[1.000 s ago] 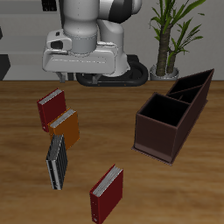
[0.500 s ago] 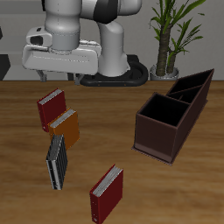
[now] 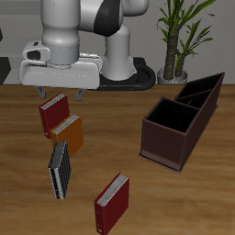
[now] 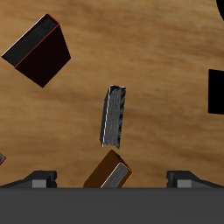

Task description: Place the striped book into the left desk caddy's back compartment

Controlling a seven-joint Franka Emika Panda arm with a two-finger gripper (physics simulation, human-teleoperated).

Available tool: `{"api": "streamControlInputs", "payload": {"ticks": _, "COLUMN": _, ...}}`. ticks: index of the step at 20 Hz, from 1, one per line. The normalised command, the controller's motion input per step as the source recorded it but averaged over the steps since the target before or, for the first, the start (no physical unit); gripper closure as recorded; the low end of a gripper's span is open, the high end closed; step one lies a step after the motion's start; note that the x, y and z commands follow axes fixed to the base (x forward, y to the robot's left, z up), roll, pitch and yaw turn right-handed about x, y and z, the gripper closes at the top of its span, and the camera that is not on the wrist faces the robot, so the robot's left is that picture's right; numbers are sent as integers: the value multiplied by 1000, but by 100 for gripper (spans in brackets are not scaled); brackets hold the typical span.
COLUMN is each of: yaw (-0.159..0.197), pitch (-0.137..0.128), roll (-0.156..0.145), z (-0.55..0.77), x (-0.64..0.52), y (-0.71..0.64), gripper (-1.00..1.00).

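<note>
Lowered end effector [image 3: 61, 95], seemingly open, hovers above orange book [image 3: 60, 170].

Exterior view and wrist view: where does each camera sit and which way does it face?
Exterior view: in front of the table and above it, facing the arm; shows the gripper over the books, and the desk caddy.
Wrist view: on the gripper, looking down at the table; its fingertips edge the frame.
Shared: the striped book, orange book, one dark red book.

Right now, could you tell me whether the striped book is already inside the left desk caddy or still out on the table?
Still out. The striped book stands on the table beside the orange book, apart from the caddy, whose visible compartments look empty.
</note>
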Motion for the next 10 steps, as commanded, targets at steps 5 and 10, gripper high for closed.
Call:
{"api": "streamControlInputs", "payload": {"ticks": 5, "yaw": -3, "pitch": 26, "roll": -18, "z": -324, "x": 221, "y": -69, "gripper": -100}}
{"api": "streamControlInputs", "payload": {"ticks": 10, "yaw": -15, "pitch": 1, "roll": -6, "z": -234, "x": 132, "y": -8, "gripper": -100}}
